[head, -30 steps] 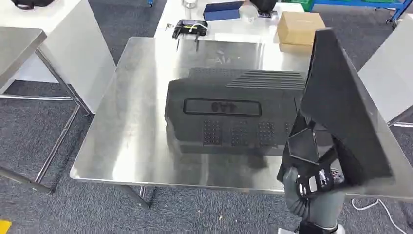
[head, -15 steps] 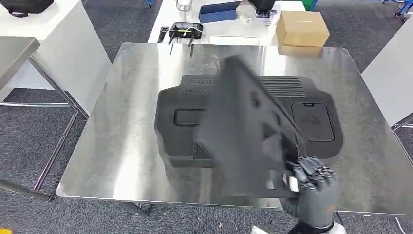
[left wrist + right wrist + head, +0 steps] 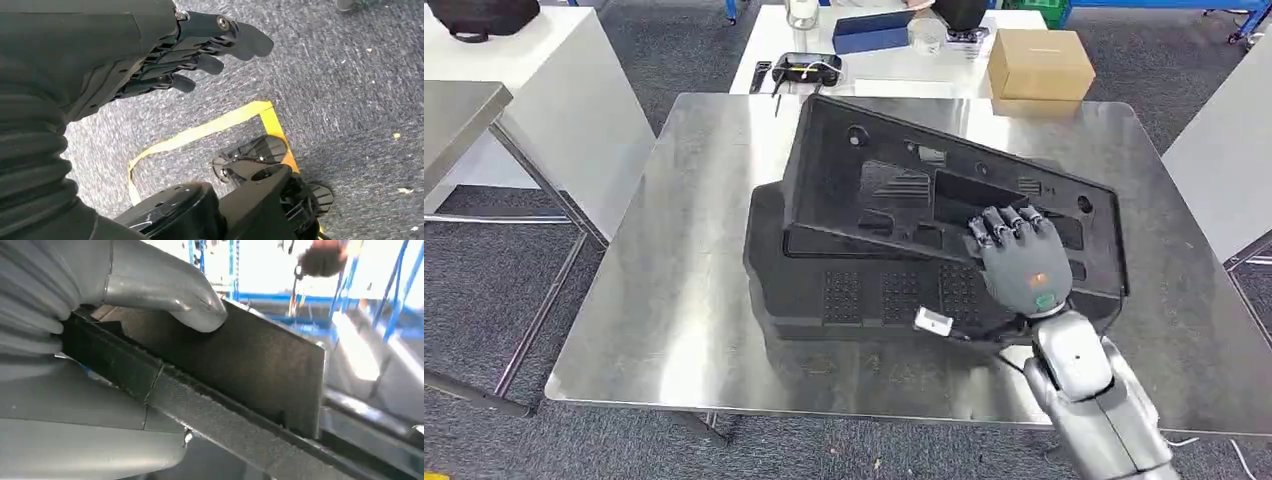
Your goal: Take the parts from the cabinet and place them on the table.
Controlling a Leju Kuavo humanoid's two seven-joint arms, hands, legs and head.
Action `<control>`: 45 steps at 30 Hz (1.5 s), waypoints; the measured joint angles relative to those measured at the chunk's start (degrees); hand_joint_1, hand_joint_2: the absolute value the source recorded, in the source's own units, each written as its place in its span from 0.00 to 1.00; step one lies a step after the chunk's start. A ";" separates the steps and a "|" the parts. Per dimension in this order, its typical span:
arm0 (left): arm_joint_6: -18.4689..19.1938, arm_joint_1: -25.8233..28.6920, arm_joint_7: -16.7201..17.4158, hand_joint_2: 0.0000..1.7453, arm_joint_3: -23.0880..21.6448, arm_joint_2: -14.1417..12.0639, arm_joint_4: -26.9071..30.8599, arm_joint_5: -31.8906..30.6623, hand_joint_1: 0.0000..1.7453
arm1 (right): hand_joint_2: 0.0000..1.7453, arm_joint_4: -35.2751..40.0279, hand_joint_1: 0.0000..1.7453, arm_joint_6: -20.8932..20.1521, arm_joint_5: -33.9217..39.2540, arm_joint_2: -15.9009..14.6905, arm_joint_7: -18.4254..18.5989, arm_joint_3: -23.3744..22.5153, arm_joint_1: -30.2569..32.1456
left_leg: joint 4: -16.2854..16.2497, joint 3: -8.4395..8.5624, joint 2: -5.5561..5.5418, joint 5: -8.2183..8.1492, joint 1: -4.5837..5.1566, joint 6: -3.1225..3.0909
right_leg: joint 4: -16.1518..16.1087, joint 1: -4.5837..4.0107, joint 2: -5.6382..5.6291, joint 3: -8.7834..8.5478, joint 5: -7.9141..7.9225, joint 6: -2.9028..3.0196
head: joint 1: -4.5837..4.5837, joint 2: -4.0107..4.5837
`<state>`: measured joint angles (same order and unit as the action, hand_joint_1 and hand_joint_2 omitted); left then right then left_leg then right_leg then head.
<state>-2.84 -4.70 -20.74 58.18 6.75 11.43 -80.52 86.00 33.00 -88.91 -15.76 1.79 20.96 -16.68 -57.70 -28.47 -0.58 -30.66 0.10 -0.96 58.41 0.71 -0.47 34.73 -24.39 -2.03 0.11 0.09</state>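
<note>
A large black moulded plastic panel (image 3: 944, 205) lies tilted across a second black plastic part with ribbed and dotted patches (image 3: 864, 290), which rests flat on the shiny steel worktop (image 3: 674, 290). The right hand (image 3: 1016, 258) grasps the upper panel at its near edge, fingers (image 3: 999, 225) curled over the top face; in the right wrist view the grey thumb (image 3: 165, 295) presses against the panel's flat side. The left hand (image 3: 200, 47) hangs over grey carpet (image 3: 350, 75) marked with yellow tape (image 3: 200, 132), fingers apart and grasping nothing. Beyond the worktop, a white table (image 3: 884, 65) carries a brown cardboard box (image 3: 1039, 62) and a dark blue flat case (image 3: 874, 30).
</note>
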 joint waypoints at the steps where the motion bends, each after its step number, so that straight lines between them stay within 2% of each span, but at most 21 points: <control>1: 0.15 -0.07 0.17 1.00 -0.22 0.00 0.00 -0.26 0.00 | 1.00 -2.34 1.00 -0.02 0.02 -0.35 -0.13 0.53 -1.45 | -0.02 -0.01 -0.02 0.01 0.01 -0.02 | 0.00 0.02 0.03 -0.01 0.00 -0.01 | 0.02 0.00; 6: 0.37 -0.26 0.59 1.00 -0.89 0.00 0.00 -0.44 0.00 | 1.00 -13.31 1.00 0.02 0.15 -1.57 -1.03 1.29 -6.77 | -0.03 -0.01 -0.03 0.00 0.04 -0.04 | -0.04 0.08 0.04 0.01 -0.02 -0.04 | 0.00 0.00; 12: 0.42 -0.45 0.59 1.00 -1.31 -0.04 0.00 -0.44 0.00 | 1.00 -19.47 1.00 -0.48 1.43 -2.10 -1.05 1.55 -9.11 | -0.03 -0.09 -0.03 -0.06 0.09 -0.05 | -0.13 0.07 0.04 0.10 -0.03 -0.05 | -0.02 0.00; 15: 0.72 -0.47 0.59 1.00 -1.51 -0.20 0.00 -0.44 0.00 | 1.00 -25.26 1.00 -0.07 6.78 -2.95 -3.90 -0.14 -11.11 | -0.02 -0.12 -0.08 -0.06 0.17 -0.05 | -0.14 0.10 0.09 0.09 -0.03 -0.05 | 0.00 0.00; 18: 1.23 -0.60 0.46 1.00 -1.55 -0.52 0.00 -0.41 0.00 | 1.00 -33.03 1.00 0.81 12.14 -4.07 -8.42 -2.50 -13.93 | -0.03 -0.06 0.00 -0.06 0.24 -0.06 | -0.14 0.17 0.07 0.08 -0.02 -0.04 | -0.02 0.00; 19: 1.49 -0.72 0.31 1.00 -1.55 -0.61 0.02 -0.33 0.00 | 0.00 -35.80 0.00 1.13 14.13 -4.74 -10.52 -3.56 -14.55 | -0.03 -0.09 -0.07 -0.05 0.25 -0.07 | -0.14 0.23 0.09 0.06 -0.02 -0.05 | 0.02 0.00; 22: 1.42 -0.79 -0.09 1.00 -1.55 -0.83 0.02 -0.20 0.00 | 0.00 -40.52 0.00 2.53 17.79 -5.33 -14.90 -5.57 -15.51 | -0.03 -0.11 -0.03 -0.06 0.25 -0.08 | -0.14 0.25 0.06 0.07 -0.02 -0.05 | -0.02 0.00; 24: 0.85 -1.32 -0.31 1.00 -1.55 -0.85 0.02 0.31 0.00 | 0.00 -42.66 0.00 3.00 18.23 -5.31 -16.13 -6.14 -15.69 | -0.03 -0.07 0.01 -0.07 0.25 -0.08 | -0.14 0.23 0.01 0.07 -0.02 -0.05 | 0.00 0.00; 25: 0.41 -1.60 -0.57 0.00 -1.53 -0.85 0.02 0.59 0.00 | 0.00 -43.42 0.00 3.06 18.32 -5.25 -16.17 -6.21 -15.67 | -0.03 -0.08 0.00 -0.07 0.25 -0.08 | -0.14 0.23 0.02 0.09 -0.02 -0.05 | 0.02 0.00; 40: -0.24 -2.21 -0.94 0.00 -2.10 -0.76 0.02 0.88 0.00 | 0.00 -44.18 0.00 4.50 18.86 -3.52 -15.69 -6.30 -13.99 | -0.03 -0.07 0.00 -0.06 0.23 -0.08 | -0.14 0.16 0.02 0.07 -0.02 -0.05 | 0.00 0.00; 45: -0.42 -2.21 -0.88 0.00 -2.38 -0.72 0.02 1.47 0.00 | 0.00 -38.93 0.00 4.48 25.34 -1.99 -18.95 -7.19 -11.22 | -0.02 -0.10 0.00 -0.07 0.23 -0.08 | -0.14 0.15 0.02 0.08 -0.02 -0.05 | 0.00 0.00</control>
<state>-3.26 -6.92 -21.62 55.80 6.03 11.45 -79.06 47.07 37.49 -63.57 -17.75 -17.16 13.77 -27.90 -57.73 -28.56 -0.58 -30.73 0.33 -1.04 58.26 0.86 -0.45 34.81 -24.41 -2.07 0.11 0.09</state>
